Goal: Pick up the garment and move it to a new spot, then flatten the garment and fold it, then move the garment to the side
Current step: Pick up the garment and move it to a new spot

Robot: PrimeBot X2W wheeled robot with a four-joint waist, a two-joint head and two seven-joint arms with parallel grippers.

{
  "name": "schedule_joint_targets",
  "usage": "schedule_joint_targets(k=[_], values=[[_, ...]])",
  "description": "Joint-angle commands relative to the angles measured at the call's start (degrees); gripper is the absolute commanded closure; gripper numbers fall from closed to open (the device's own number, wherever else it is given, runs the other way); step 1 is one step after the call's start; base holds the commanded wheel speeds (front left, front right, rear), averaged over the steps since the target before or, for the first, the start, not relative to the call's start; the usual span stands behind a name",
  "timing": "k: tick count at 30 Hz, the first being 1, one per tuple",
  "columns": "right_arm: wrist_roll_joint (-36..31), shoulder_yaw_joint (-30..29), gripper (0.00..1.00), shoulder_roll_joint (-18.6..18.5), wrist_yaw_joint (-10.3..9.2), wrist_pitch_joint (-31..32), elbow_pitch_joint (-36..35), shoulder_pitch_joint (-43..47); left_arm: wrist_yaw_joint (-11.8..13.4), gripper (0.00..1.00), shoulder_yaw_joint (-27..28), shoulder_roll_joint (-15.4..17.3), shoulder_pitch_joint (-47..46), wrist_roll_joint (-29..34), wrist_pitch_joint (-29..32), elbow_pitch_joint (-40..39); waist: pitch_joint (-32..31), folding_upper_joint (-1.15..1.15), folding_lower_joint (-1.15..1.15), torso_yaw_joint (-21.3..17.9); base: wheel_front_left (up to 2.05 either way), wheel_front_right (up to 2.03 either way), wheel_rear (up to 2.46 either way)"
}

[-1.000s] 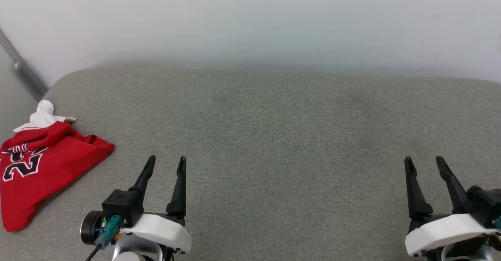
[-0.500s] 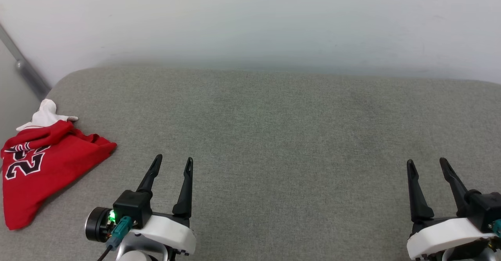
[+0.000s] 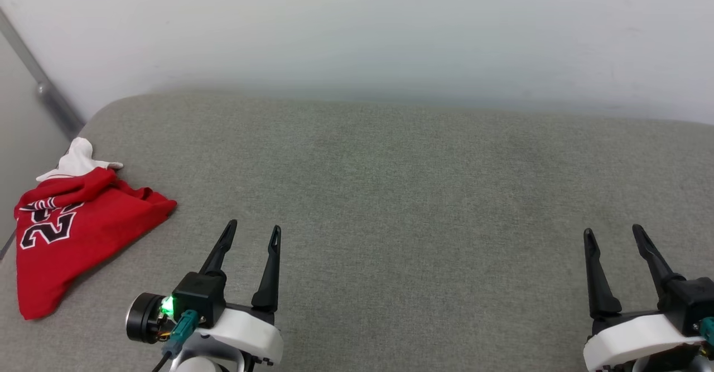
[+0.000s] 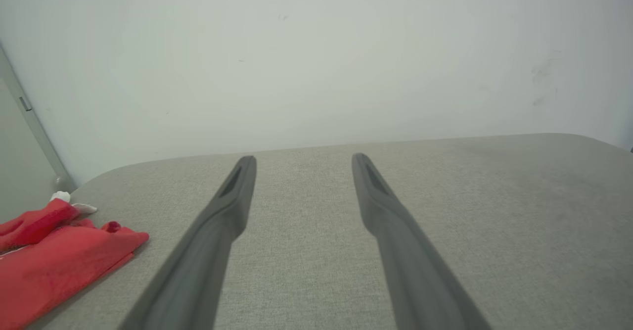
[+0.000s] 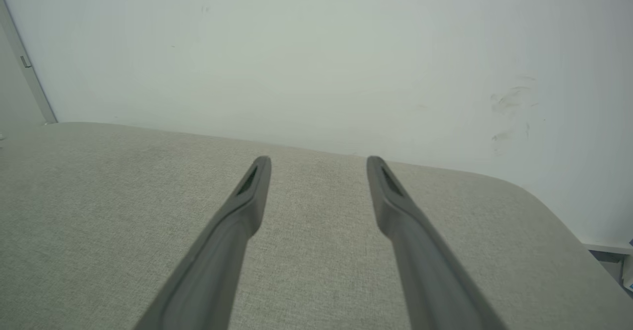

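Observation:
The garment, a red jersey shirt with a white sleeve and black numerals outlined in white, lies crumpled at the left edge of the grey cushioned surface. In the left wrist view the garment sits at the lower left. My left gripper hovers open to the right of the garment, apart from it, with nothing between its fingers. At the lower right my right gripper is open and empty too, far from the garment, fingers over bare fabric.
A pale wall rises behind the surface. A grey vertical rail runs down the wall at the far left, near the garment. The surface's rounded far right corner shows in the right wrist view.
The whole head picture has shifted, so the camera has turned slightly left; the garment sits a little further right in it. Both grippers stay open.

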Motion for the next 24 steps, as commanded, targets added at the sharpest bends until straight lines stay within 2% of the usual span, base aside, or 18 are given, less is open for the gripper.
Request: schedule_joint_targets(k=[1, 10, 20, 24], values=[[-0.15, -0.13, 0.00, 0.20, -0.02, -0.18, -0.45, 0.86, -0.31, 0.00, 0.19, -0.20, -0.66, -0.24, -0.28, 0.14, -0.07, 0.00, 0.00, 0.62, 0.00, 0.00, 0.00], [0.37, 1.45, 0.00, 0.19, -0.02, -0.06, -1.37, 1.17, -0.01, 0.00, 1.94, -0.87, -0.74, -1.53, -0.23, 0.91, 0.11, 0.00, 0.00, 6.04, 0.00, 0.00, 0.00], [0.74, 3.73, 0.00, 0.18, -0.02, 0.35, -2.54, 0.14, 0.55, 0.00, 6.35, -1.15, -0.94, -2.25, -0.23, 0.92, 1.07, 0.00, 0.00, 17.45, 0.00, 0.00, 0.00], [0.68, 4.31, 0.00, 0.17, -0.02, 0.64, -2.75, -0.26, 0.68, 0.00, 7.70, -1.24, -0.75, -2.31, -0.23, 0.54, 1.24, 0.00, 0.00, 20.25, 0.00, 0.00, 0.00]])
